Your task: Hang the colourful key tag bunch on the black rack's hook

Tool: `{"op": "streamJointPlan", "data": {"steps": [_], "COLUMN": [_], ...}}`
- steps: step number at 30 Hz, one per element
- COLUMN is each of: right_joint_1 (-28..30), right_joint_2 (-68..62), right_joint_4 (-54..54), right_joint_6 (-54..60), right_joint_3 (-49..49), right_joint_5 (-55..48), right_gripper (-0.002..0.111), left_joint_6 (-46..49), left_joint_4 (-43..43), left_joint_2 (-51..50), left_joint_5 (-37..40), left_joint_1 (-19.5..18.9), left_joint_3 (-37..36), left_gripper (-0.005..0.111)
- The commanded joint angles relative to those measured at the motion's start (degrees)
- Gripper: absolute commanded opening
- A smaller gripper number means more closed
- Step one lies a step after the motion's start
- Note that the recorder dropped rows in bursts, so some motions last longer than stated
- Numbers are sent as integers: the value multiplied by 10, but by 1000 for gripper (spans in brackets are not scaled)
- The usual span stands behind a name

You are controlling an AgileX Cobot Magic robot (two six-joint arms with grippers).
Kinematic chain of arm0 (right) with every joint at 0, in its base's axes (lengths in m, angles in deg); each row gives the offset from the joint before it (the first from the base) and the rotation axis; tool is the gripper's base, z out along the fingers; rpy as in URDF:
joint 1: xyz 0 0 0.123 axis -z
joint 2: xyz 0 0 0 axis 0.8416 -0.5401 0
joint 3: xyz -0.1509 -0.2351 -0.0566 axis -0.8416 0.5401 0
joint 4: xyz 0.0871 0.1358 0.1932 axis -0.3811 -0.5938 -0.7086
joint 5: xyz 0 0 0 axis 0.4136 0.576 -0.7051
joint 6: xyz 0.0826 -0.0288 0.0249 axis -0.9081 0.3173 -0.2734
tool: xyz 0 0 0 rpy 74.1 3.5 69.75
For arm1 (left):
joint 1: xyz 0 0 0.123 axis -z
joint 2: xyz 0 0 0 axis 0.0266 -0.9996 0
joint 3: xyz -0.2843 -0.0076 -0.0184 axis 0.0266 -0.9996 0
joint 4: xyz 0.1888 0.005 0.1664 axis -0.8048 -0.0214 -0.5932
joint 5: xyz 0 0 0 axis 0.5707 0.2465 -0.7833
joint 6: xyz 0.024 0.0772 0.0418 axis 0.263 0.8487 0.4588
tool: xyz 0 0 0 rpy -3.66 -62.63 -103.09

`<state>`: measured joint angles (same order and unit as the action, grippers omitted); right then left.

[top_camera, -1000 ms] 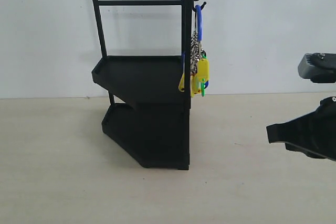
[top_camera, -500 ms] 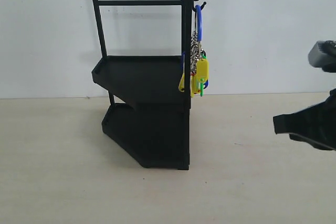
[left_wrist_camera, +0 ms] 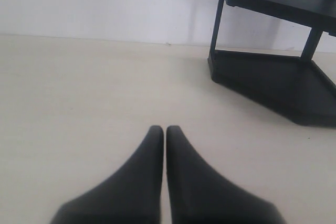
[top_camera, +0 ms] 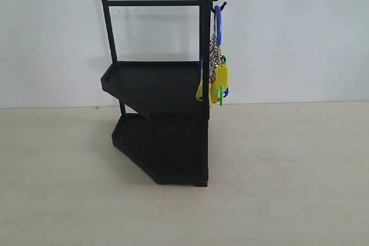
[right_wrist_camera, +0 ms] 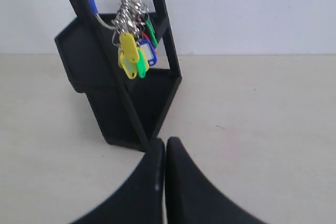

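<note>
Your right arm is gone from the outside view now; a sec ago its black tip was at the right edge. It has pulled back, and the colourful key tag bunch (top_camera: pixel 218 82) hangs alone on the black rack (top_camera: pixel 205 44). Its blue loop (top_camera: pixel 218 18) sits over a small hook (top_camera: pixel 222 5) near the top of the side post, w/ the tags hanging down beside the top tray (top_camera: pixel 153 87). Nothing holds it but the hook, so I think the job is done, or v. close.

Right gripper (right_wrist_camera: pixel 165 142): tips pressed together, nothing btwn them, apart from the bunch. Left gripper (left_wrist_camera: pixel 165 129): same, tips touching, holding nothing, low over the table (left_wrist_camera: pixel 79 87), away from the rack.

Trays: top tray and bottom tray (top_camera: pixel 164 148) both show their dark, empty floors. You can see inside from these views. Nothing sticks up over the rims.
</note>
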<state>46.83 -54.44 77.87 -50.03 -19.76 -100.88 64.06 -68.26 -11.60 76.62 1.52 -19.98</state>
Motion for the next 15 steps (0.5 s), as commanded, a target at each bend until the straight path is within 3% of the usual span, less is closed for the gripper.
{"op": "streamJointPlan", "data": {"steps": [1,8,15], "right_joint_1": [3,3,3], "right_joint_2": [71,197,352], "right_joint_4": [-1,-1,1], "right_joint_6": [-2,-9,0], "right_joint_3": [37,177,308], "right_joint_5": [10,132,175], "right_gripper": [0,0,0], "left_joint_6": [2,2,2], "left_joint_4": [-3,-3,-3], "left_joint_2": [1,1,1], "left_joint_5": [-5,-5,-5], "left_joint_1": [0,0,0], "left_joint_3": [1,1,1], "left_gripper": [4,4,4]}}
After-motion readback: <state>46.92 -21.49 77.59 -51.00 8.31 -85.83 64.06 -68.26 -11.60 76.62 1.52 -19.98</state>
